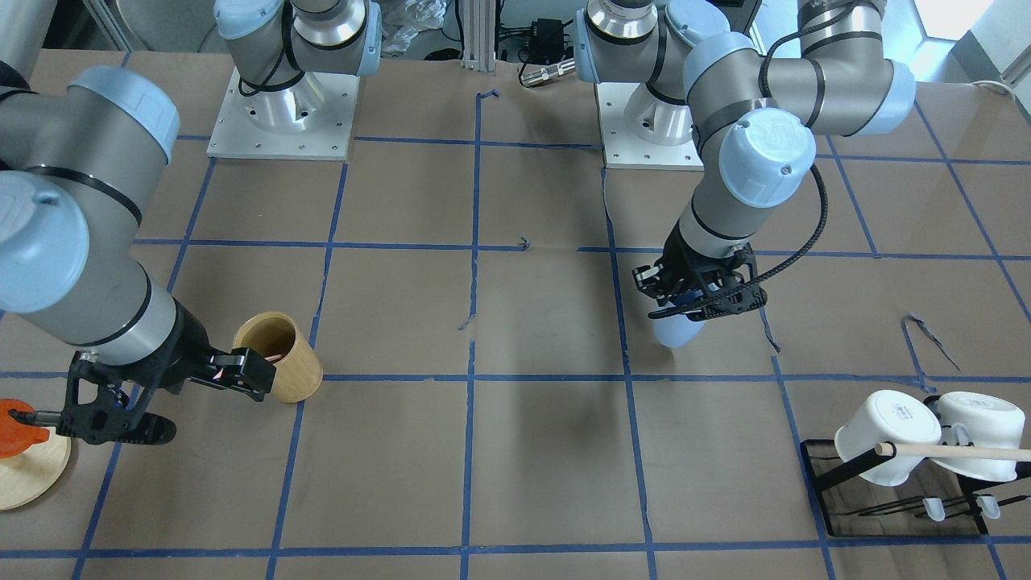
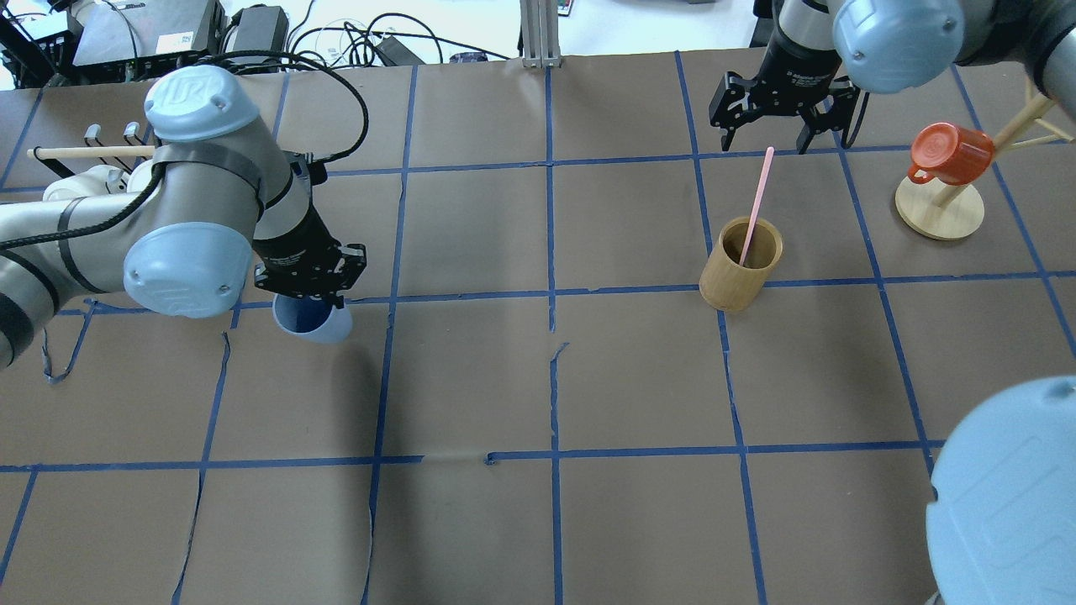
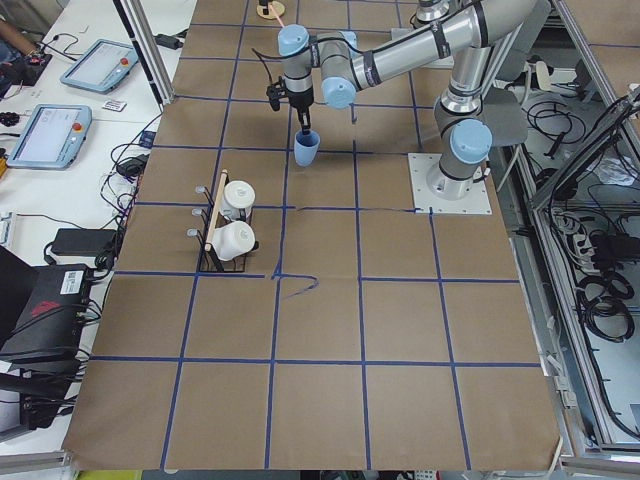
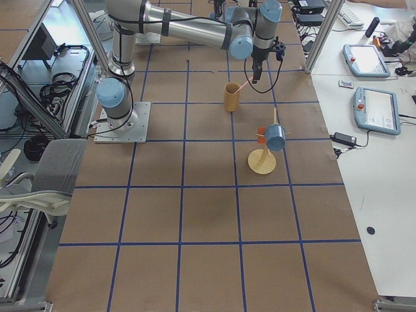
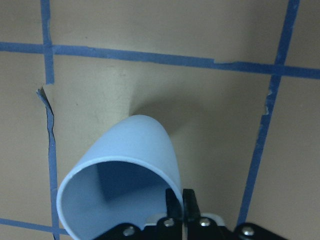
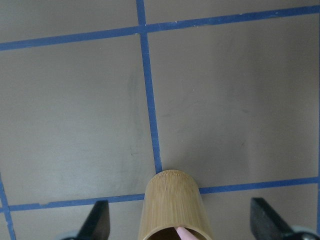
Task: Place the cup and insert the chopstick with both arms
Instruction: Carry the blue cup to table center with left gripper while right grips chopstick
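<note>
The light blue cup point(image 2: 314, 320) hangs tilted under my left gripper point(image 2: 312, 290), low over the table on my left side. In the left wrist view the fingertips point(image 5: 174, 202) are shut on the cup's rim point(image 5: 122, 165). It also shows in the front view point(image 1: 675, 329). A pink chopstick point(image 2: 757, 200) leans in a tan wooden holder point(image 2: 740, 267). My right gripper point(image 2: 777, 118) is open and empty just beyond the holder, near the chopstick's top. In the right wrist view the holder point(image 6: 172, 202) sits between the spread fingers point(image 6: 98, 221).
A black rack with two white mugs point(image 1: 886, 447) and a beige rod stands at my far left. An orange mug point(image 2: 950, 151) hangs on a wooden stand point(image 2: 939, 212) at my far right. Blue tape lines grid the brown table.
</note>
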Controlling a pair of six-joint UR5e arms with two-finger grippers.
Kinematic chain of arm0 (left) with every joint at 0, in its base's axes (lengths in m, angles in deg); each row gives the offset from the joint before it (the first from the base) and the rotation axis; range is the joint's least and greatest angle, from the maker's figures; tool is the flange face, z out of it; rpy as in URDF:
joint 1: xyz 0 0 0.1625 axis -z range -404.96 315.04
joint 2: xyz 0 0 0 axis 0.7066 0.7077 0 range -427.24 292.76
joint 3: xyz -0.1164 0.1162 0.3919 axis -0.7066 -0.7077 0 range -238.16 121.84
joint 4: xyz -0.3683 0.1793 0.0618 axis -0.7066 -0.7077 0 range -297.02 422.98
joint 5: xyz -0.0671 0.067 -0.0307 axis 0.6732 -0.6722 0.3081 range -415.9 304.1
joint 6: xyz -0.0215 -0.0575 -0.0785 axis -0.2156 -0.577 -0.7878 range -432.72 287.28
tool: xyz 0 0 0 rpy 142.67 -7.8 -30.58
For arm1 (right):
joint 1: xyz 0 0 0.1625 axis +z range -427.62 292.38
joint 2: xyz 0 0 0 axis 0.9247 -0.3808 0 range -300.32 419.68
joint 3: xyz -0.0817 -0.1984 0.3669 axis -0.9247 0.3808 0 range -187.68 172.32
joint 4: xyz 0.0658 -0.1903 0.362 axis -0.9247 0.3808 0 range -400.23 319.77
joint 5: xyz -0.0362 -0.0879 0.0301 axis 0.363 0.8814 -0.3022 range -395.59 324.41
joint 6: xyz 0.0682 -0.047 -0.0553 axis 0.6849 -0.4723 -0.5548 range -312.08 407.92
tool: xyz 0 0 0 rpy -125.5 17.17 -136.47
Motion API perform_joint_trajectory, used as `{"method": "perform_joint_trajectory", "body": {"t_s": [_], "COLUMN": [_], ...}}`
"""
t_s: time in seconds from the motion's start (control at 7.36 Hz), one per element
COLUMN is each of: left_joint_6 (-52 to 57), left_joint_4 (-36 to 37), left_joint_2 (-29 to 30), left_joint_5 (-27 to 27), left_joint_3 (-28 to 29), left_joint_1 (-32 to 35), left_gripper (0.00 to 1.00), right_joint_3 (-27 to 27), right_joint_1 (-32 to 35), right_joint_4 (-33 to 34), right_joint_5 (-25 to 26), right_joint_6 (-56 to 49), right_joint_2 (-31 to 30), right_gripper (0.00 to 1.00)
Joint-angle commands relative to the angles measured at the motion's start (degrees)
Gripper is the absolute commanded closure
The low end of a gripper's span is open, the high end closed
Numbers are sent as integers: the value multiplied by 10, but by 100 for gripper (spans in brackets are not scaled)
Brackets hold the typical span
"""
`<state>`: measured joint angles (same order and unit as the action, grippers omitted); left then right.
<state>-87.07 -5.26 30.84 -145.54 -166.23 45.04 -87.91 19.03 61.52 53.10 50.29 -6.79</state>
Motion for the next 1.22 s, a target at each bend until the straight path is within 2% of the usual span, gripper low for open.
{"method": "perform_joint_trajectory", "body": {"t_s": [0.0, 0.14, 0.41, 0.54, 0.68, 0.82, 0.95, 1.09], "left_joint_6": [-178, -230, -257, -259, -270, -296, -309, -314], "left_joint_4": [17, 23, 43, 56, 57, 57, 57, 62], "left_joint_2": [38, 71, 139, 173, 207, 237, 257, 265], "left_joint_5": [33, 33, 57, 58, 57, 63, 64, 64], "left_joint_3": [49, 90, 180, 220, 257, 290, 302, 306], "left_joint_1": [97, 128, 144, 150, 168, 183, 199, 204], "left_gripper": [100, 100, 100, 100, 100, 100, 100, 100], "right_joint_3": [0, -5, -10, -9, -7, -8, -6, -4], "right_joint_1": [0, 0, 0, 0, -1, -3, -3, -3], "right_joint_4": [-1, -37, -56, -65, -68, -69, -65, -63], "right_joint_5": [6, 7, 10, 11, 11, 11, 10, 2], "right_joint_6": [-2, -3, -11, -23, -30, -32, -32, -31], "right_joint_2": [19, 15, 11, 5, 5, 5, 5, 6], "right_gripper": [0, 0, 8, 22, 42, 68, 82, 82]}}
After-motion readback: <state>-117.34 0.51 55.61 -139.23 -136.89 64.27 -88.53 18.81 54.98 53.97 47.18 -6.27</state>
